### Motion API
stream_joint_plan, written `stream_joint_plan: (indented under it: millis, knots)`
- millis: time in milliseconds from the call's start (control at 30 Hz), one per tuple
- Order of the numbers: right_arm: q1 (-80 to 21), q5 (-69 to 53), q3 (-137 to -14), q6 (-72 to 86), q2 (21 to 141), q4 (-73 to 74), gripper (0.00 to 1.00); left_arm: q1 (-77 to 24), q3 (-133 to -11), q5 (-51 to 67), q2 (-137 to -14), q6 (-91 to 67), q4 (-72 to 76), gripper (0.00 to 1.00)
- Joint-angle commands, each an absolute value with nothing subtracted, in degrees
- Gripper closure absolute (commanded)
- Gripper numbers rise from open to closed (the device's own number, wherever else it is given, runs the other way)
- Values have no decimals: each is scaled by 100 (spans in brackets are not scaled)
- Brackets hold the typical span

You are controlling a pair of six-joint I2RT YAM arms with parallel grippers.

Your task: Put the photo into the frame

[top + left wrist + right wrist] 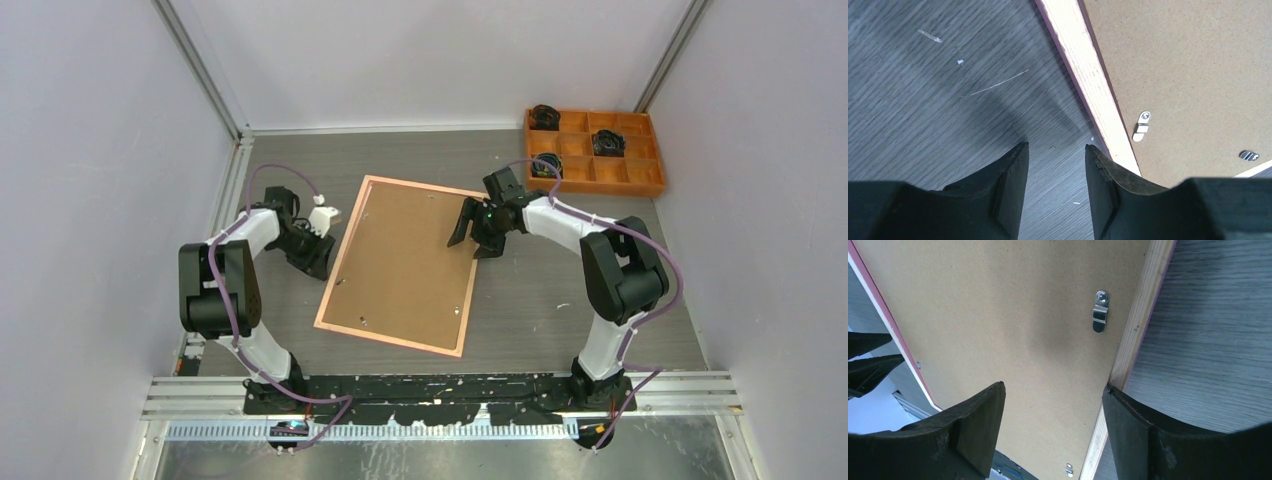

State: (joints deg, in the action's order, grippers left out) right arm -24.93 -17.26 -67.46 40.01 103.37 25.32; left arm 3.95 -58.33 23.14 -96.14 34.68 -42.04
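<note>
The frame (390, 337) lies face down in the middle of the table, its tan wooden back up and a pink edge showing. A plain brown backing board (405, 260) fills it, with small metal tabs (1142, 127) along its edge. The photo is hidden. My left gripper (320, 265) is open just outside the frame's left border (1088, 75), over bare table (1056, 146). My right gripper (473, 242) is open above the frame's right border (1135, 335): one finger is over the board (998, 315), the other over the border, and nothing is held (1054, 387).
An orange compartment tray (600, 188) with dark small parts stands at the back right. Grey walls close in the table on three sides. A metal rail runs along the near edge by the arm bases. A metal tab (1100, 315) sits by the right border.
</note>
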Motion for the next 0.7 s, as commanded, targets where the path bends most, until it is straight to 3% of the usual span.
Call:
stream_joint_plan:
  millis: [0, 667]
  knots:
    - [-2461, -1812, -6732, 4090, 10504, 2275, 25, 421, -6034, 2399, -9721, 3367, -4010, 53]
    - [-2431, -2182, -6833, 4323, 10768, 1927, 26, 180, -6079, 2400, -9807, 3265, -3951, 53]
